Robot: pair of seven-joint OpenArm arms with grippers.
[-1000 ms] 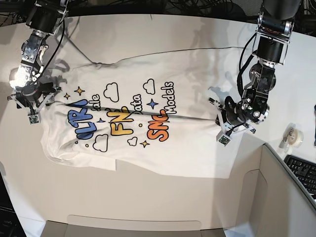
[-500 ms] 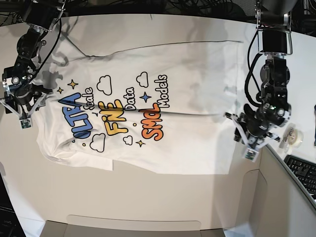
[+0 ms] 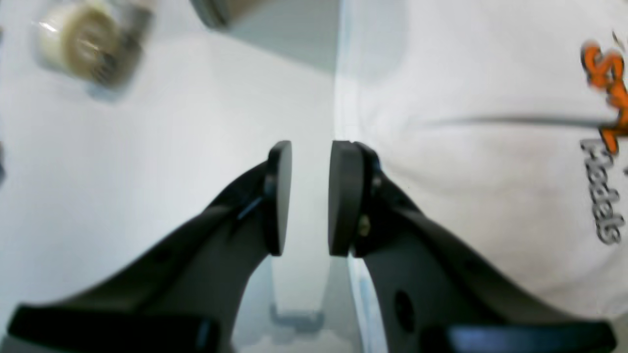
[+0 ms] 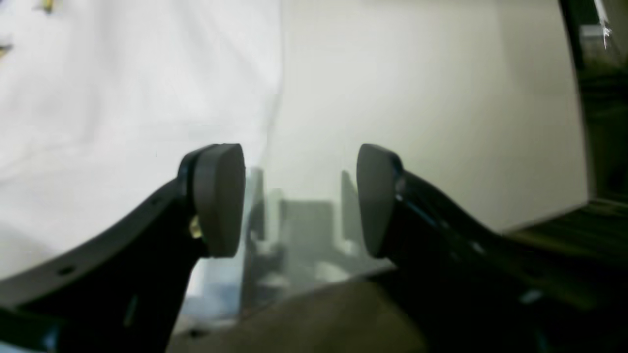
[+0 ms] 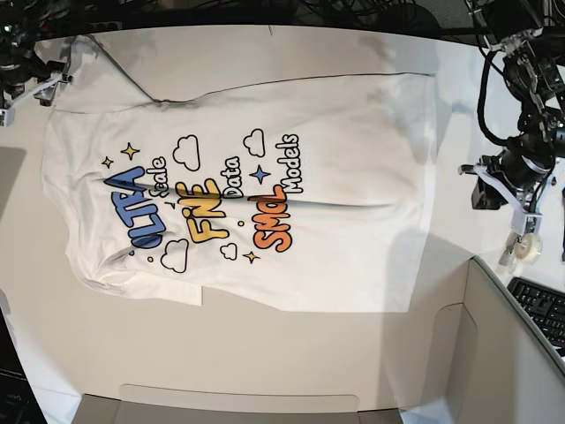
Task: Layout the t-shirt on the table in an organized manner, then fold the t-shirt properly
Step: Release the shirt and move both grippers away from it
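The t-shirt [image 5: 265,115] lies spread flat on the table [image 5: 291,353], print up, with its collar end toward the left of the base view and its hem toward the right. My left gripper [image 5: 505,205] hovers over bare table beyond the hem, clear of the cloth. In the left wrist view the left gripper [image 3: 311,152] stands open by a narrow gap with nothing in it, the t-shirt [image 3: 481,171] just beside one finger. My right gripper [image 5: 26,93] is at the far left corner. It shows wide open and empty in its wrist view [image 4: 298,162], beside the t-shirt [image 4: 122,98].
A tape roll [image 5: 527,246] sits on the table just below the left gripper, and the left wrist view shows the tape roll [image 3: 83,41] too. A black keyboard [image 5: 543,309] and a grey partition panel [image 5: 494,353] stand at the lower right. Dark cables run along the far edge.
The left gripper let go of the hem and moved off to the right of the base view. The right gripper rose to the far left corner. The shirt now lies flatter and wider.
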